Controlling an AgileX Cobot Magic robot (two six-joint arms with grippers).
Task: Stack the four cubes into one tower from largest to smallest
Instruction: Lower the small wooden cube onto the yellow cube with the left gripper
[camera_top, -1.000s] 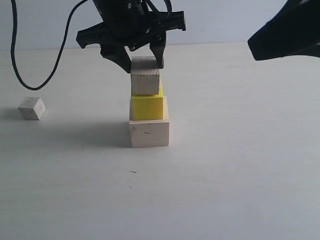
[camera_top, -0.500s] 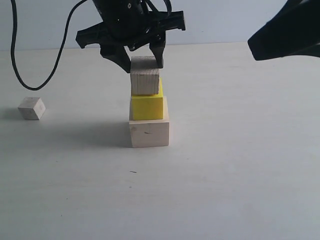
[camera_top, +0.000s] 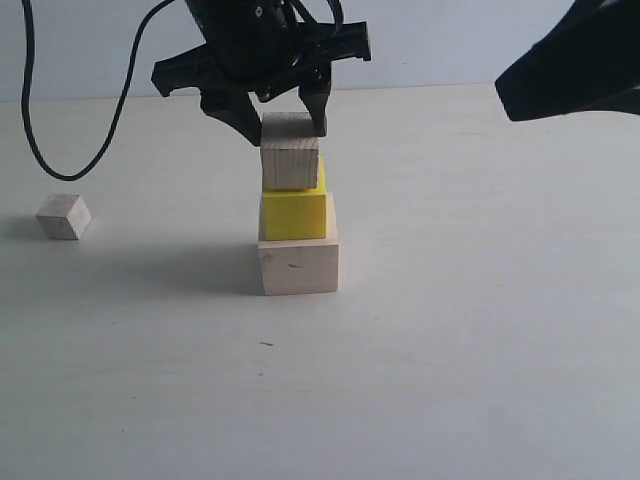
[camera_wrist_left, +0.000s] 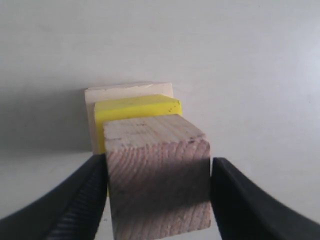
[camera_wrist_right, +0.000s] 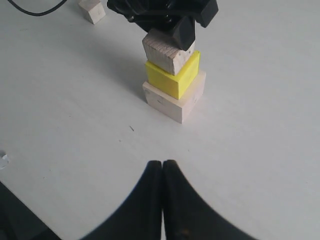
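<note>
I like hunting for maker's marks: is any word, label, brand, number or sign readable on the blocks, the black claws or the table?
None can be read in any view.
The large pale wood cube, bright yellow cube, brownish grained wood cube and smallest pale wood cube show only bare faces.

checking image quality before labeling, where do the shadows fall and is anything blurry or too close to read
Exterior view: the tower casts a soft shadow toward the smallest cube; the right arm is a dark silhouette. Left wrist view: the brownish cube is shaded on its near face, the fingers are close and soft. Right wrist view: sharp, even light.
</note>
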